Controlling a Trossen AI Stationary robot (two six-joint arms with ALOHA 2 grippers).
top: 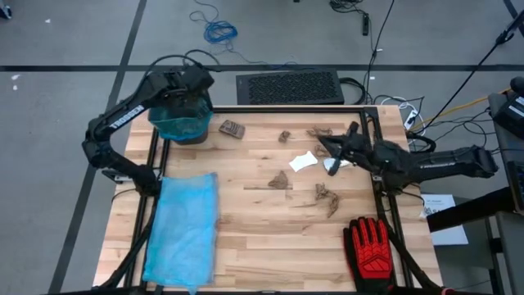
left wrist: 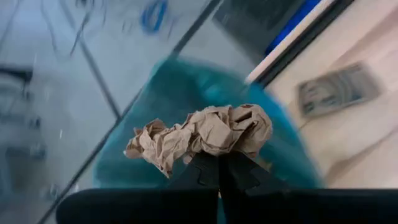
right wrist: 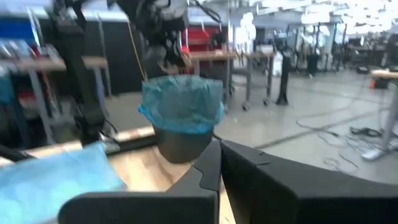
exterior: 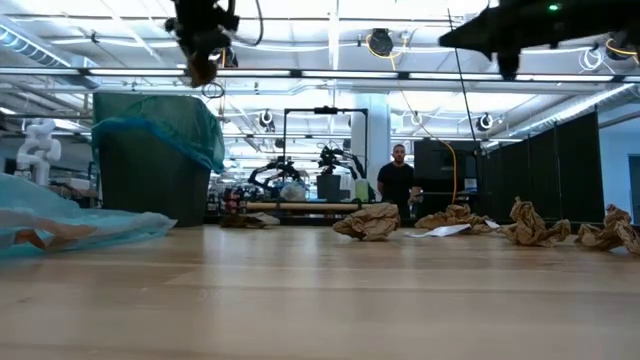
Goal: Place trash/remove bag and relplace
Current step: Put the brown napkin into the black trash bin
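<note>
My left gripper (left wrist: 219, 169) is shut on a crumpled brown paper scrap (left wrist: 211, 132) and hangs above the open mouth of the dark bin (top: 180, 121), which has a blue bag liner (left wrist: 186, 81). The low view shows that scrap (exterior: 203, 70) high over the bin (exterior: 150, 160). My right gripper (top: 326, 144) is shut and empty above the table's right half, over a white piece (top: 334, 165). More brown scraps (top: 280, 180) (top: 327, 197) (top: 285, 136) and another white piece (top: 303, 161) lie on the table. My left gripper pinches the crumpled brown scrap between its two fingers at the scrap's lower edge (left wrist: 214, 152). The rest of the wad bulges out past the fingertips (left wrist: 202, 171). The scrap is lifted clear, over the lined bin.
A spare blue bag (top: 184, 229) lies flat on the table's left near part. A red-and-black glove (top: 372, 246) rests at the near right corner. A small brown flat object (top: 232, 128) lies beside the bin. A person (exterior: 398, 180) stands far behind the table.
</note>
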